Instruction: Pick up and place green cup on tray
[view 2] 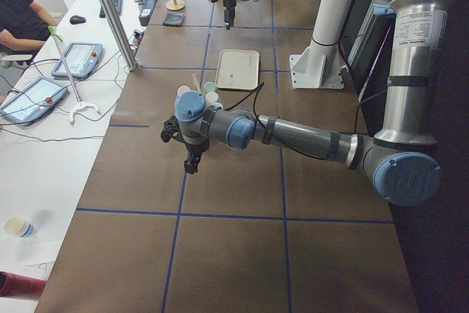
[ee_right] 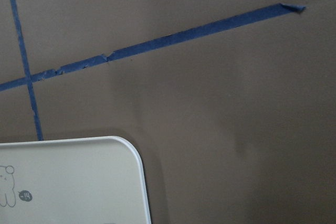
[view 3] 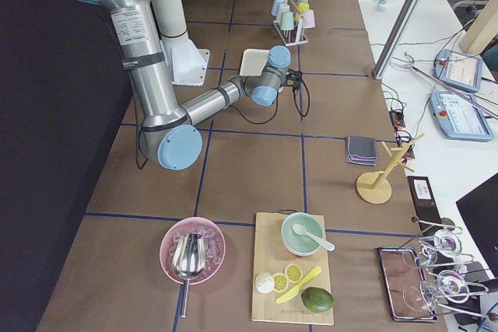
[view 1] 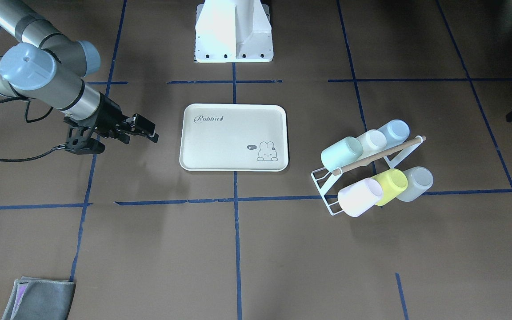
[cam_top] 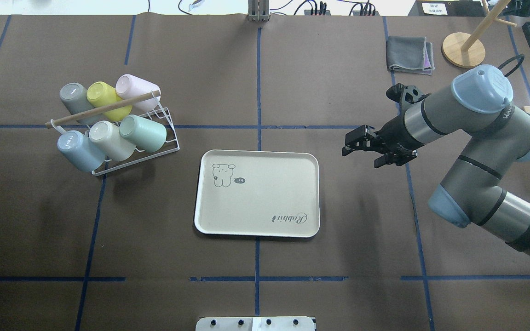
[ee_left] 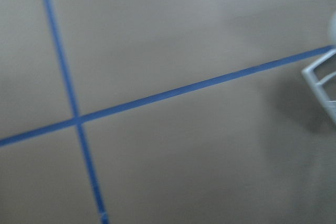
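Overhead exterior view: the green cup (cam_top: 143, 133) lies tilted on a white wire rack (cam_top: 173, 146) toward the table's (cam_top: 338, 69) left end. It is in the row nearer the robot, at the end closest to the tray (cam_top: 256, 220), touching a cream cup (cam_top: 108, 140), with a pale blue cup (cam_top: 78, 149) beyond. A pink cup (cam_top: 137, 87), a yellow cup (cam_top: 104, 99) and a grey cup (cam_top: 74, 96) fill the far row, under a wooden rod (cam_top: 99, 109). The tray sits flat at the table's middle, just before the robot's base, well apart from the rack. The right gripper (cam_top: 348, 146) hovers beside the tray's right edge, its fingers parted and gripping nothing. The left gripper (view 2: 192, 160) points down over the table's left end, seen only from the side, so I cannot tell how far it is open.
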